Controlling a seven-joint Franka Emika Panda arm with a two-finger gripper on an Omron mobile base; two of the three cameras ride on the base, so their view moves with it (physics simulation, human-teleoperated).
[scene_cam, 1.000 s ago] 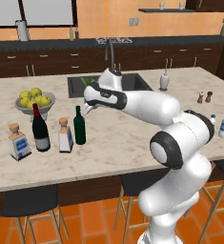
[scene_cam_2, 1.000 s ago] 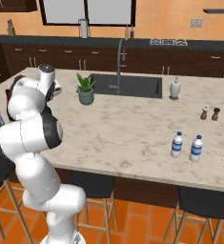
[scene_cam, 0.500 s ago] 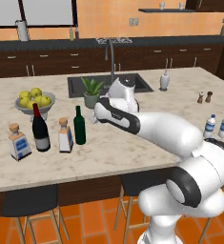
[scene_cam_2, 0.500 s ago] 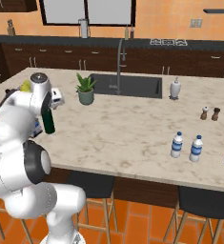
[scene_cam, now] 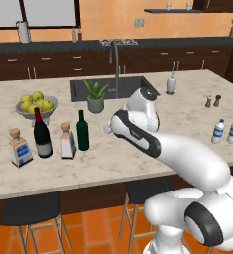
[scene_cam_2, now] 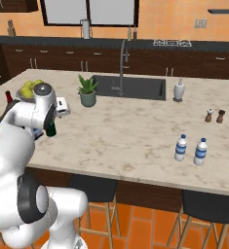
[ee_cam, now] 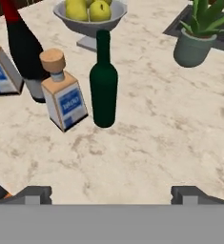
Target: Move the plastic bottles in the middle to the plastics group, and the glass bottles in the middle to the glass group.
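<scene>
Gripper spread, empty, above counter, green bottle upright at 12 o'clock, squat bottle just beside at its 9, wine bottle behind, 2 water bottles close together.

Marble counter: bottles, seemingly upright.

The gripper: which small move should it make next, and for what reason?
Probably a short retreat, away from the green bottle. The gripper is open and holds nothing. The bottle stands upright on the counter, close beside the squat clear bottle and the wine bottle, so it seems already placed. The two water bottles stand together at the far end.
</scene>
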